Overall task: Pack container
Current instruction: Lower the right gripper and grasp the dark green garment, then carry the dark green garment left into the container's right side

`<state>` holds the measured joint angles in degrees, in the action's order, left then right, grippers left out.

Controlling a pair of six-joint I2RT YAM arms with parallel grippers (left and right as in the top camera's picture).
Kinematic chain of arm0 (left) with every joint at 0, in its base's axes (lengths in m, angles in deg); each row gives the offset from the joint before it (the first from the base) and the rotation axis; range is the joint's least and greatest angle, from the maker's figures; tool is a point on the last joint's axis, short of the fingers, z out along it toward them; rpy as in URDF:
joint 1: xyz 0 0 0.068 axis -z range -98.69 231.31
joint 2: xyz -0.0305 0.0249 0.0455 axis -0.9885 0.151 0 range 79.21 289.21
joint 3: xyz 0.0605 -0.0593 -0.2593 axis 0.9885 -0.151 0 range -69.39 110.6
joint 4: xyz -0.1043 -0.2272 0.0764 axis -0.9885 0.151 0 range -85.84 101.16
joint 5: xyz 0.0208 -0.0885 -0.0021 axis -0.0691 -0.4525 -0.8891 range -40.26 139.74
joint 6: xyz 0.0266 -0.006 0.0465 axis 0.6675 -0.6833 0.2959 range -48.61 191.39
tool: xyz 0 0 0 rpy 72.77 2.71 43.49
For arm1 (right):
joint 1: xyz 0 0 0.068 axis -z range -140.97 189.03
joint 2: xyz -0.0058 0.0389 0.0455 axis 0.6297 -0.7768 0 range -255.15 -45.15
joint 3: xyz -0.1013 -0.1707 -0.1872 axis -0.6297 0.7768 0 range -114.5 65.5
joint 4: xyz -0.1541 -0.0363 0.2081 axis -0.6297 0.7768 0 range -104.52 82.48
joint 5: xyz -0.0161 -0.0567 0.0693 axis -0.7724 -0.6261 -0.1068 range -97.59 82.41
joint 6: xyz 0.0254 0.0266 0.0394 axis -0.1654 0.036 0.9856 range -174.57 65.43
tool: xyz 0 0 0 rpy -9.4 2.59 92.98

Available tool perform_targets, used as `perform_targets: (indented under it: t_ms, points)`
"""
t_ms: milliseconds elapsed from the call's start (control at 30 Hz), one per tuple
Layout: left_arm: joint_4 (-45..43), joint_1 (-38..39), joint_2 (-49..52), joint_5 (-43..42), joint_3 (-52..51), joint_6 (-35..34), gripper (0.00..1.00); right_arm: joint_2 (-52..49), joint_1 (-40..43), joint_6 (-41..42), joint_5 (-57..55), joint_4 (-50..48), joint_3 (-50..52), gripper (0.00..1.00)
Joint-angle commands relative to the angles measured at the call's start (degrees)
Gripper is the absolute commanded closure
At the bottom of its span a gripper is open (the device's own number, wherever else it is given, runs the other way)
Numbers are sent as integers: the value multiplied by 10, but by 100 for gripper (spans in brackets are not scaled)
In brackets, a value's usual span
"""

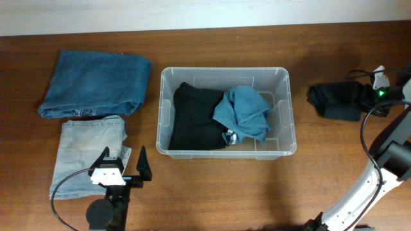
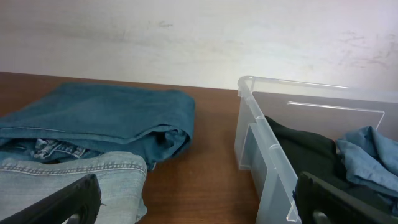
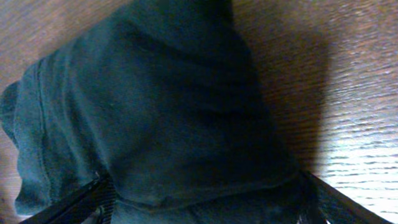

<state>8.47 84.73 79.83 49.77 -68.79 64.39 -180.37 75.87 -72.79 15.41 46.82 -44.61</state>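
The clear plastic container (image 1: 225, 70) stands mid-table, holding a black garment (image 1: 196, 119) and a crumpled blue garment (image 1: 243, 114). My left gripper (image 1: 122, 158) hovers open near the front left, between the light jeans (image 1: 87, 151) and the container. The left wrist view shows bare table between its fingers (image 2: 199, 205), with the container wall (image 2: 261, 146) to the right. At the far right, my right gripper (image 1: 363, 96) is over a folded dark garment (image 1: 335, 101). In the right wrist view its open jaws (image 3: 205, 208) straddle that garment (image 3: 168, 106), which lies on the table.
Folded dark blue jeans (image 1: 96, 83) lie at the back left, and show again in the left wrist view (image 2: 106, 118). Light jeans (image 2: 68, 180) lie in front of them. A pale wall runs along the table's far edge. The right arm's cable loops near the right edge.
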Motion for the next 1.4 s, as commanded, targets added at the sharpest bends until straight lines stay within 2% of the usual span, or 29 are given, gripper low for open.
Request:
perform_targets:
  t_ms: [0,233,267,333,400,433,733,867,933,1000,1200,1367]
  points:
    - [5,-2,-2,0,-1,9,1,-20,-17,-2,8,2,-4,16]
    - [5,-2,-2,0,-1,9,1,-22,-41,-2,0,3,-4,37]
    - [5,-2,-2,0,-1,9,0,-22,-45,7,-21,2,-4,53]
    - [5,-2,-2,0,-1,9,1,-22,-46,27,-45,0,-4,73]
    - [5,-2,-2,0,-1,9,1,-22,-45,44,-41,-1,-4,91]
    - [5,-2,-2,0,-1,9,1,-22,-43,47,-31,0,-4,96]
    - [5,-2,-2,0,-1,9,0,-7,-24,44,291,89,-65,96]
    - [5,-2,-2,0,-1,9,0,0,-16,-33,452,205,-131,96]
    - [5,-2,-2,0,-1,9,1,4,-12,-94,498,297,-180,96]
    - [5,-2,-2,0,-1,9,1,10,-11,-135,503,360,-218,96]
    - [5,-2,-2,-1,-1,9,1,114,-18,-67,485,360,-242,96]
    - [5,-2,-2,0,-1,9,1,237,-53,20,346,360,-242,96]
